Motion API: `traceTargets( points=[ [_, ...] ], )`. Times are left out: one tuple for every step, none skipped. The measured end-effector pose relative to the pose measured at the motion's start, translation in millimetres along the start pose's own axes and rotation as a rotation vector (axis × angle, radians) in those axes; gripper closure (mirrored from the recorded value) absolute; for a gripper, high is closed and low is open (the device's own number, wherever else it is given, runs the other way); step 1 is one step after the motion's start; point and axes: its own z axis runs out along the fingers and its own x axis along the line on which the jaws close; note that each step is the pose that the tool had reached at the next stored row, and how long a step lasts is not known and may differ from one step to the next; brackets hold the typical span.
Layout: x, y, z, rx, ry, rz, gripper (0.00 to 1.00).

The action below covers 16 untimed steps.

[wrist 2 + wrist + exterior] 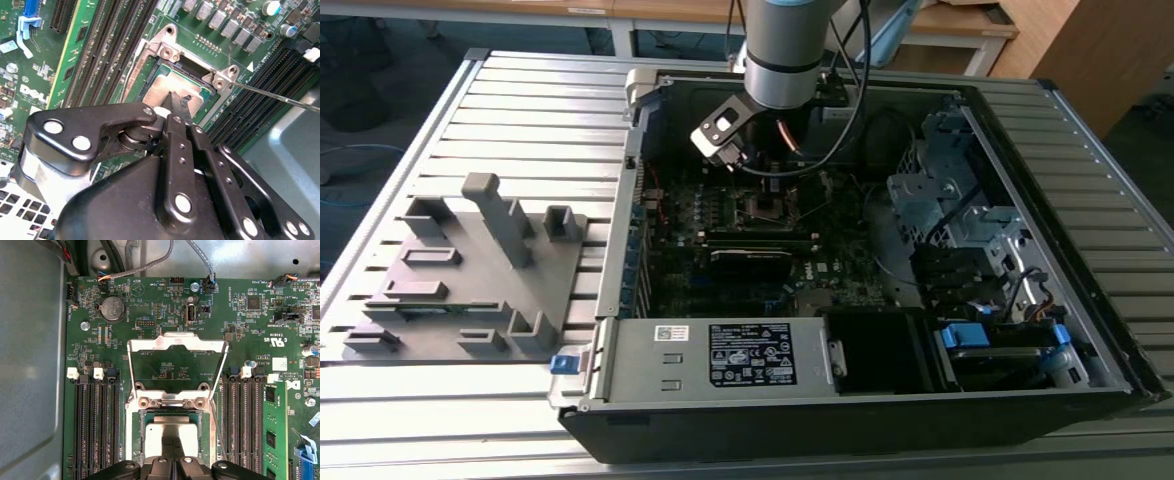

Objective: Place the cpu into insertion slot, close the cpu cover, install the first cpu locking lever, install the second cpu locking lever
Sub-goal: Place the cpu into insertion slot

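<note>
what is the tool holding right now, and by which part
Nothing seems held: the tool looks shut, its tips over the face of the cpu, which lies in the insertion slot.

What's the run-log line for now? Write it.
cpu in insertion slot | cpu cover open | gripper shut over cpu

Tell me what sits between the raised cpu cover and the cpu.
In the first wrist view, a silver hinge bracket with two screws lies between the cpu cover and the cpu.
</note>
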Motion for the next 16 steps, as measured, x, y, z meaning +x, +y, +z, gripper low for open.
traceTargets(
  points=[
    [0.0, 0.0, 0.0, 0.0000, -0.0001, 0.000, 0.90],
    [0.0, 0.0, 0.0, 0.0000, -0.0001, 0.000, 0.90],
    [0.0, 0.0, 0.4, -0.0001, 0.0002, 0.000, 0.90],
    [0.1, 0.0, 0.9, -0.0002, 0.0004, 0.000, 0.90],
    [0.0, 0.0, 1.2, -0.0001, 0.0002, 0.000, 0.90],
    [0.0, 0.0, 1.2, 0.0001, 0.0000, 0.000, 0.90],
    [0.0, 0.0, 1.2, 0.0001, -0.0001, 0.000, 0.90],
    [0.0, 0.0, 1.2, 0.0001, -0.0001, 0.000, 0.90],
    [0.0, 0.0, 1.3, 0.0000, 0.0000, 0.000, 0.90],
    [0.0, 0.0, 1.3, -0.0001, 0.0001, 0.000, 0.90],
    [0.0, 0.0, 1.4, -0.0001, 0.0001, 0.000, 0.90],
    [0.0, 0.0, 1.9, -0.0002, 0.0003, 0.000, 0.90],
    [0.0, -0.1, 2.1, 0.0001, 0.0000, 0.000, 0.90],
    [-0.1, -0.1, 2.2, 0.0002, -0.0002, 0.000, 0.90],
    [-0.1, -0.1, 2.2, 0.0001, -0.0003, 0.000, 0.90],
    [0.0, -0.1, 2.2, 0.0001, -0.0003, 0.000, 0.90]
  ],
)
